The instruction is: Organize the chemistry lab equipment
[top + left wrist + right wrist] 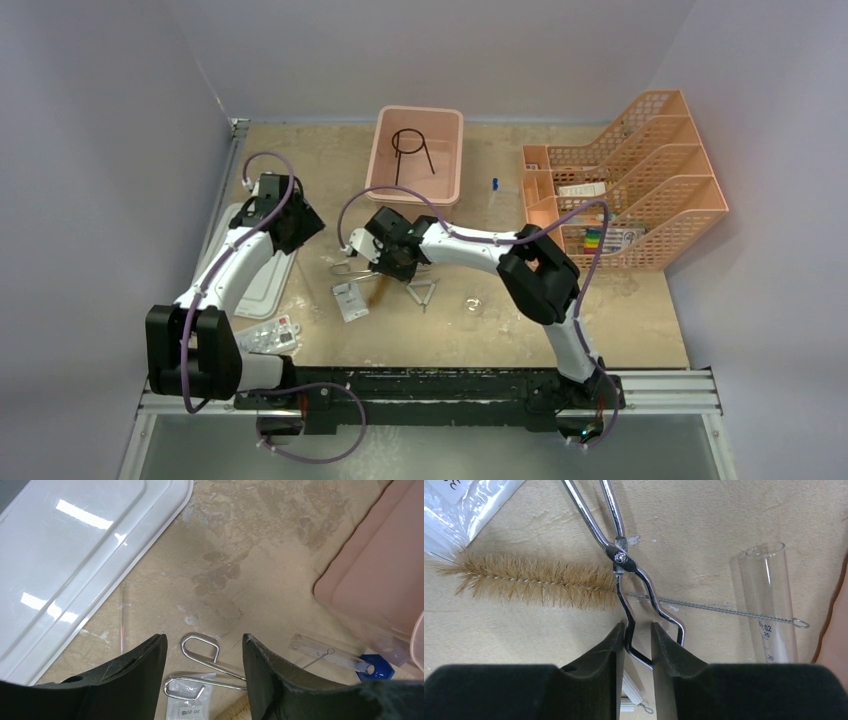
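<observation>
Metal tongs (620, 557) lie across a tan bristle brush (534, 582). My right gripper (639, 627) is closing on one bent tip arm of the tongs; the other arm curves past the right finger. In the top view this gripper (392, 264) is mid-table, with the tongs' handles (345, 268) pointing left. My left gripper (204, 642) hangs open above those handle loops (201, 636) and touches nothing. A white packet (190, 705) lies under the lower loop. A black wire ring with stem (410, 150) stands in the pink tub (378, 160). A wire triangle (423, 292) lies by the right gripper.
A clear measuring cylinder (769, 605) lies right of the tongs. A blue-capped tube (330, 655) rests by the pink tub (380, 580). The white lid (262, 270) and a thin glass rod (122, 615) lie to the left. More packets (270, 335) lie front left. Orange racks (640, 180) stand at the right.
</observation>
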You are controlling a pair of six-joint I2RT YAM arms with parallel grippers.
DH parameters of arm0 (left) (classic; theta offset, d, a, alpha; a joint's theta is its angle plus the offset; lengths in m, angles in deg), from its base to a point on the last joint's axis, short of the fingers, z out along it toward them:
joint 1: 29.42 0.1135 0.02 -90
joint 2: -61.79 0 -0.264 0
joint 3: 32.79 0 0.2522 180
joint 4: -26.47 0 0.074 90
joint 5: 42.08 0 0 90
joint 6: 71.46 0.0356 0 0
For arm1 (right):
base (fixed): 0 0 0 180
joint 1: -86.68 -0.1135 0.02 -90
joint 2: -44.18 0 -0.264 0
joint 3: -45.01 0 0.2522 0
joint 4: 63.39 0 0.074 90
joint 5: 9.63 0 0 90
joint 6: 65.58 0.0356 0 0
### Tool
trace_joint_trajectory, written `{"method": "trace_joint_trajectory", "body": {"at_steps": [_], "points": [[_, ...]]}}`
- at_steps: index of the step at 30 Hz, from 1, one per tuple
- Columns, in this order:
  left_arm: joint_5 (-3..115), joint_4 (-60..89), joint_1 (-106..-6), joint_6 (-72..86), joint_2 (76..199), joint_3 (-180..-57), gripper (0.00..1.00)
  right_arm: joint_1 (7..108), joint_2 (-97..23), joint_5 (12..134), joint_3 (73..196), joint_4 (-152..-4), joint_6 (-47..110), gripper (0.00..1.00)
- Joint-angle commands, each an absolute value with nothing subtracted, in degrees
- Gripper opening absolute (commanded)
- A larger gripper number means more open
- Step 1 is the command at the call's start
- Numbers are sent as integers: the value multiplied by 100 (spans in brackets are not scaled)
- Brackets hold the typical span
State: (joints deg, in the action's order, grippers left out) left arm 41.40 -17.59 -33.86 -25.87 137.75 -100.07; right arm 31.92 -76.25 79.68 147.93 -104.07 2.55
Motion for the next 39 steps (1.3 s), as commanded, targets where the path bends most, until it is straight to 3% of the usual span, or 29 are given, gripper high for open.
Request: {"method": "trace_joint_trajectory", "body": {"at_steps": [1, 3, 7, 24, 39], "points": [[4169, -1546, -3322, -2585, 13728, -9986, 56, 3151, -7611, 8192, 14837, -10330, 273, 26], [4180, -1536, -3320, -2594, 13729, -9990, 56, 3140, -7615, 8257, 14818, -10277, 272, 20], [4178, -1552, -3311, -2596, 13711, -9994, 55, 3131, -7631, 8343, 14818, -10262, 256, 0], [4012, -1755, -3311, -3285, 13022, -10039, 56, 3114, -6072, 8046, 14255, -9500, 404, 0], [3410, -2266, -3311, -3400, 12203, -11246, 70, 3131, -4971, 7735, 13937, -8817, 1481, 0]]}}
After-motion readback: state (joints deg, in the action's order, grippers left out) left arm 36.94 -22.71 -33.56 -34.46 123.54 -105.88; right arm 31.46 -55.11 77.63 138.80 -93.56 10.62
